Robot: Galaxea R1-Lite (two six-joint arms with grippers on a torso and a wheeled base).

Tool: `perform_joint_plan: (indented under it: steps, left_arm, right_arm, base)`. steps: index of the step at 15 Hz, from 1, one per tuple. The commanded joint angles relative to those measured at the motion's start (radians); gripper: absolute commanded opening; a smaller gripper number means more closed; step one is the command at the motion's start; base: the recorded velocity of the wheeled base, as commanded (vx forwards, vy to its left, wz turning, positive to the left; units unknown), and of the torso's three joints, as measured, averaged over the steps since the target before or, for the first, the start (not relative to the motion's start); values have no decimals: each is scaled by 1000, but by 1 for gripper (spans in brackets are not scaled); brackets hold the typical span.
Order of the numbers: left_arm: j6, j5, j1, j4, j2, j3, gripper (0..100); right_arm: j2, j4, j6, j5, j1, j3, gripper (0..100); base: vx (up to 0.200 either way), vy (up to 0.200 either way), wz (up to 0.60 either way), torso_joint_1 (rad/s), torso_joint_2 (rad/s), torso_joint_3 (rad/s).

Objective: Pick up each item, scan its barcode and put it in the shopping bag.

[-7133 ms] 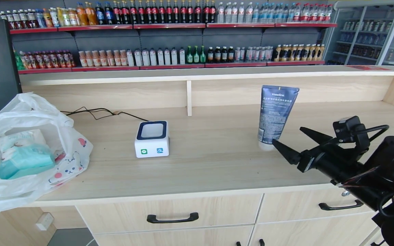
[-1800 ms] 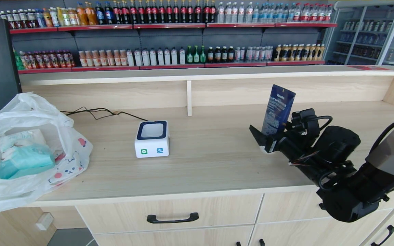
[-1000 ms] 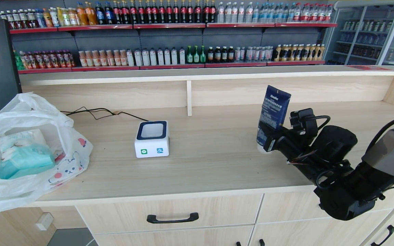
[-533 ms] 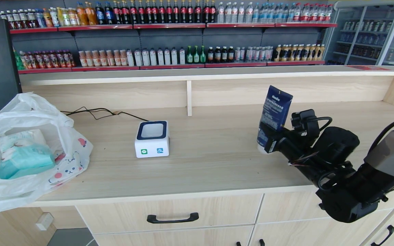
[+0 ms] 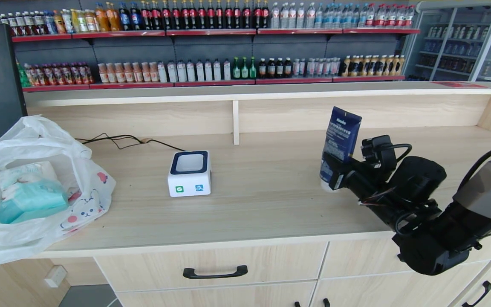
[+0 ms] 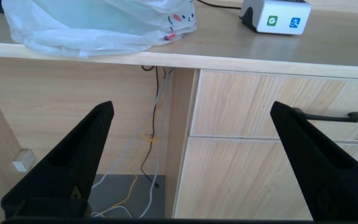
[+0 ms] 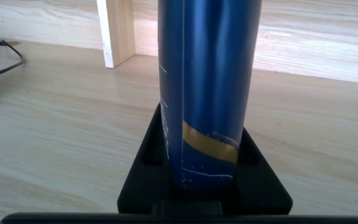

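Right gripper (image 5: 333,172) clamped on dark blue plastic tube (image 5: 342,135) (upright, white cap down) at light wooden counter (image 5: 262,207), well right of white cube scanner (image 5: 189,172). Left gripper (image 6: 191,163) spread wide.

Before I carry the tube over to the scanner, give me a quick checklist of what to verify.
1. Grip: ok, right gripper shut on the blue tube near its lower end, tube roughly upright.
2. Tube off the counter: cannot tell.
3. Barcode's side: cannot tell.
4. Scanner: ok, window up, to the tube's left.
5. Shopping bag: ok, mouth open at the counter's left end.
6. Left gripper: ok, open, down by the drawers.
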Motion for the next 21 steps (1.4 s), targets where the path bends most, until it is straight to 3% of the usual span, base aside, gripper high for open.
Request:
perform_joint_plan:
  steps: [1,12,19,21]
  left_arm:
    - [-1,0,0,0,1,0,100]
    - [-1,0,0,0,1,0,100]
    - [-1,0,0,0,1,0,100]
    - [-1,0,0,0,1,0,100]
  right_arm:
    - [-10,-9,-2,0,0,-4,0]
    - [-112,-9,3,3,1,4,0]
    - [-333,-9,59,84,8,114,0]
    - [-398,-9,99,86,46,168,0]
  base:
    - [0,0,0,0,0,0]
    - [0,0,0,0,0,0]
    - [0,0,0,0,0,0]
    - [0,0,0,0,0,0]
